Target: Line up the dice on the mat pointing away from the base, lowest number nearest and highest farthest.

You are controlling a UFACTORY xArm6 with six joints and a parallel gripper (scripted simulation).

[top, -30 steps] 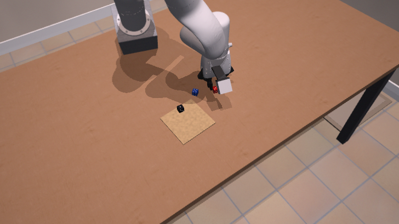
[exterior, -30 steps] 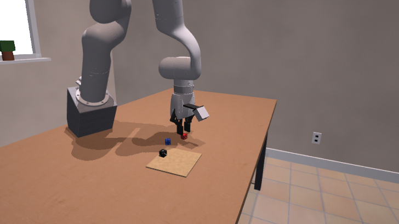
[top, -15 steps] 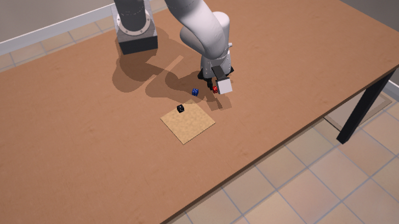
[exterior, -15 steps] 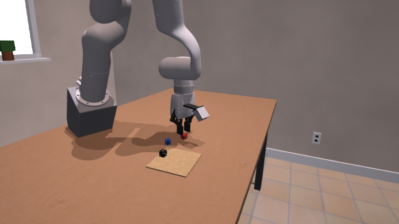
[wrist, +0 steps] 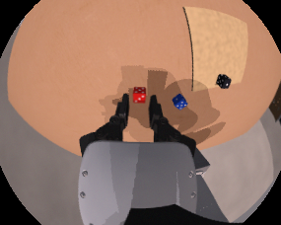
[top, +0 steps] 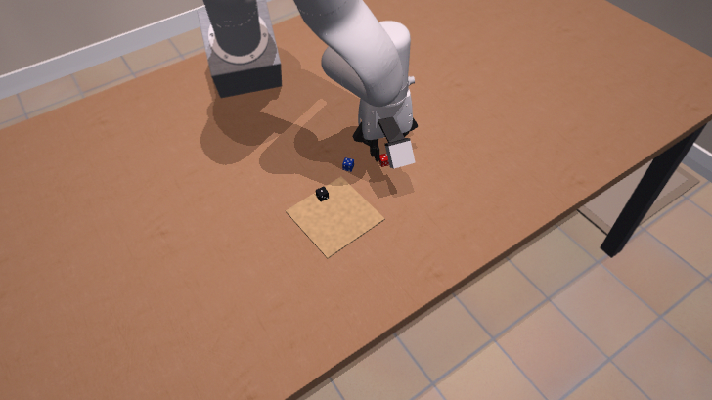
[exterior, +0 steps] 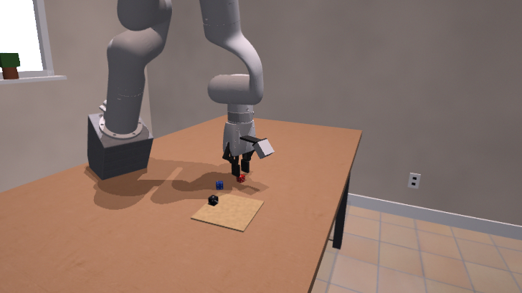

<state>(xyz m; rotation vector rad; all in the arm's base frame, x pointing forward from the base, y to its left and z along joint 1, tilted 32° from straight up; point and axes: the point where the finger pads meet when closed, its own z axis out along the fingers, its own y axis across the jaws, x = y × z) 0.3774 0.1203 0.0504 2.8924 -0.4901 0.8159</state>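
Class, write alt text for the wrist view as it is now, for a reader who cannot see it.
The gripper's parted black fingers reach toward a red die on a brown table, holding nothing. To the right lies a blue die, and beyond it a black die near the edge of a tan mat.
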